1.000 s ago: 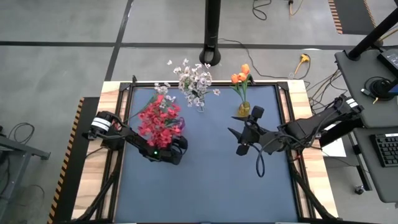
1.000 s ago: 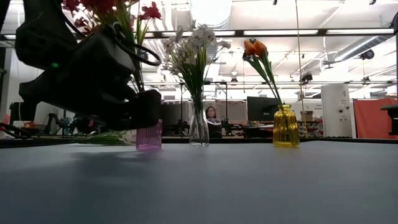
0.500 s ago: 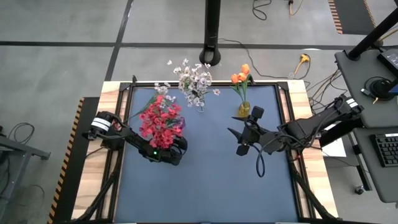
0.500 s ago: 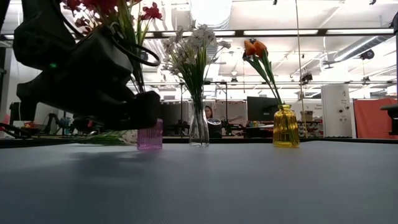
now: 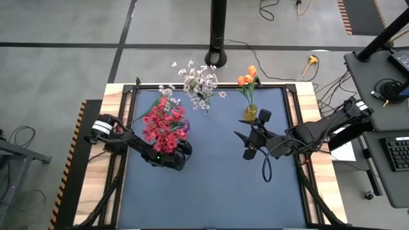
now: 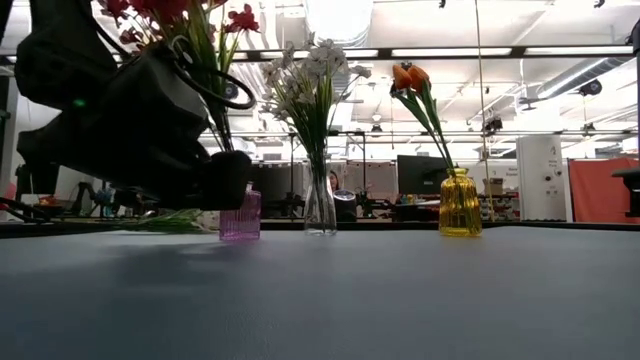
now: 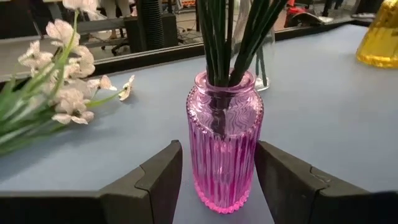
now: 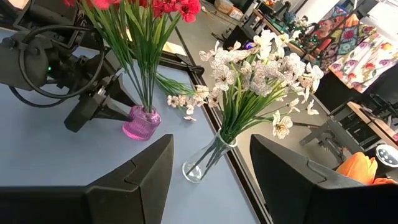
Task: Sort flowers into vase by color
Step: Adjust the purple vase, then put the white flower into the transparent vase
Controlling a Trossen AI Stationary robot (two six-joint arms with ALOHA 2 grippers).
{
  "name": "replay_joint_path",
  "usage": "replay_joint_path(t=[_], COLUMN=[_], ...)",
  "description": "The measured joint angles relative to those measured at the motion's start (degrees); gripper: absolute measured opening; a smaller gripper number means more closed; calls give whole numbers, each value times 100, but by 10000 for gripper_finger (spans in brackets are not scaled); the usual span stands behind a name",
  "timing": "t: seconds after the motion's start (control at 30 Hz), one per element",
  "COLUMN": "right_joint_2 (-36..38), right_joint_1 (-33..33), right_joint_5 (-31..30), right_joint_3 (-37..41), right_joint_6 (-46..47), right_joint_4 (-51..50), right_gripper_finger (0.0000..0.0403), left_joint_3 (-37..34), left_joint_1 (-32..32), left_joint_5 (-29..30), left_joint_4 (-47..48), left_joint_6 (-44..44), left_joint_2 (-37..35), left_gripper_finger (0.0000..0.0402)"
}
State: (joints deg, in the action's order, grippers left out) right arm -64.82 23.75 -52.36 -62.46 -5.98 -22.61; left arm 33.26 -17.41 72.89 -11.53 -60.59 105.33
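The blue surface [image 5: 211,185] carries three vases in a row along its far half. Two dark arms reach over it, one from each side.

The red flowers [image 5: 163,124] form the biggest bunch, one cluster of many green stems standing in the pink ribbed vase [image 7: 224,140] at the left. The white-pale pink flowers [image 5: 199,82] make a second bunch in the clear glass vase [image 6: 320,205] at the far middle. The orange tulip buds [image 5: 248,76], a few of them, stand in the yellow vase [image 6: 460,203] at the far right. One more spray of white-pale pink blossoms [image 7: 59,102] lies flat on the surface, left of the pink vase and apart from it.

The left tool [image 7: 217,180] sits low at the near side of the pink vase. Its two fingers [image 7: 158,180] stand released, one on each side of the vase's lower body with a narrow gap on both sides, grasping nothing. The red flowers rise directly above this tool.

The right tool [image 5: 245,144] hangs over the middle right of the surface, just near of the yellow vase, and faces left toward the clear and pink vases. Its fingers [image 8: 134,180] are spread and released, empty, well apart from every bunch.
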Motion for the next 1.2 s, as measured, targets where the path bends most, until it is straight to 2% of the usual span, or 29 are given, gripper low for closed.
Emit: replay_joint_path(t=[0.2,0.5,0.63,0.73,0.87,0.93,1.03,1.2], right_joint_2=[0,0,0,0,0,0,0,0], right_joint_1=[0,0,0,0,0,0,0,0], right_joint_5=[-14,-17,-17,-17,-17,-17,-17,-14], right_joint_3=[0,0,0,0,0,0,0,0], right_joint_6=[2,2,-1,-7,-51,-52,-50,-46], right_joint_4=[9,13,13,13,13,11,-4,-74], right_gripper_finger=[206,206,206,206,206,206,206,206], left_joint_3=[-2,4,84,257,784,1136,1723,2681], left_joint_1=[-126,-433,-559,-590,-596,-654,-740,-882], left_joint_5=[-116,-1318,-2424,-3784,-5975,-6618,-6956,-6923], left_joint_4=[579,1900,2631,3435,4979,5836,7364,9395], left_joint_6=[9,-223,-246,-249,-450,-546,-639,-870], left_joint_2=[-428,-1169,-1595,-1949,-2338,-2458,-2582,-2721], left_gripper_finger=[183,183,183,183,183,183,183,183])
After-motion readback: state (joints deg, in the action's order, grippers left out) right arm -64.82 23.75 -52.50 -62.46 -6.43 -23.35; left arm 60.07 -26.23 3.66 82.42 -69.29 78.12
